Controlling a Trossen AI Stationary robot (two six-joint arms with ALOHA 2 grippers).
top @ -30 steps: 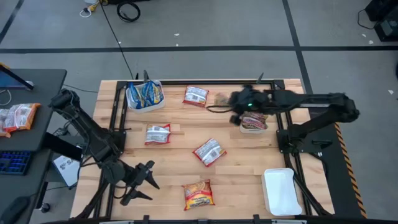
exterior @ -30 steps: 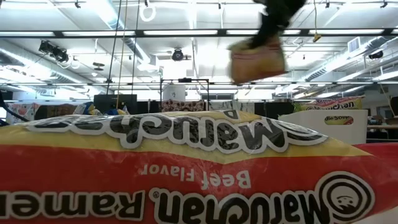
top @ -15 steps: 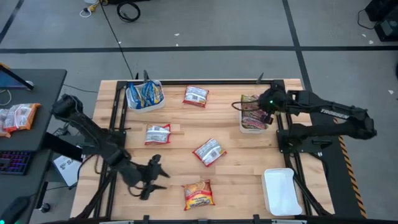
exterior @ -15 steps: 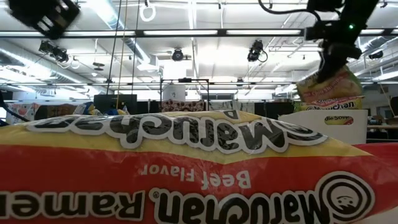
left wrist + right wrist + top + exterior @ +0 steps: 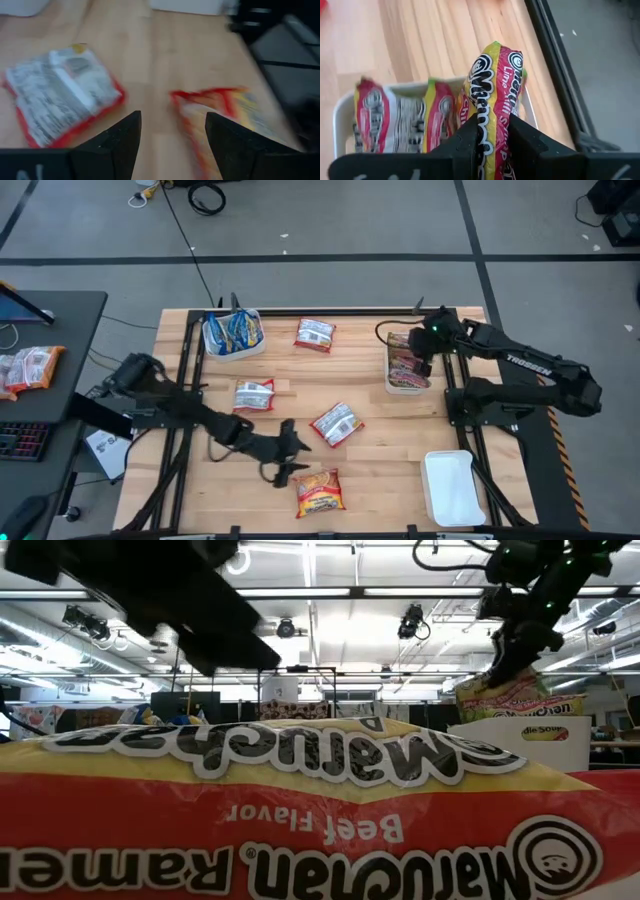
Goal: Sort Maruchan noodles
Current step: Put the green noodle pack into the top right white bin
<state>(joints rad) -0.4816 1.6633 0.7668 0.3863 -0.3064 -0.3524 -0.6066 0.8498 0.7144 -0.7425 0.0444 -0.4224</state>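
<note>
- Right gripper [image 5: 490,137] pinches a yellow-green noodle packet [image 5: 495,95] over the far-right white tray [image 5: 342,107].
- Left gripper [image 5: 172,132], fingers spread, hovers above the orange-red packet [image 5: 225,117] near the table's front.

"Maruchan Ramen", "Beef Flavor" on the near packet [image 5: 300,810]; "Lime" on the held packet [image 5: 495,95]

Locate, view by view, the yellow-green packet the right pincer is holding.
High view: yellow-green packet at the white tray, upper right, under the right pincer.
Low view: upper right, hanging from the pincer above the tray.
Left wrist view: not in it.
Right wrist view: centre, upright between the fingers.
Shared landmark: the white tray.
</note>
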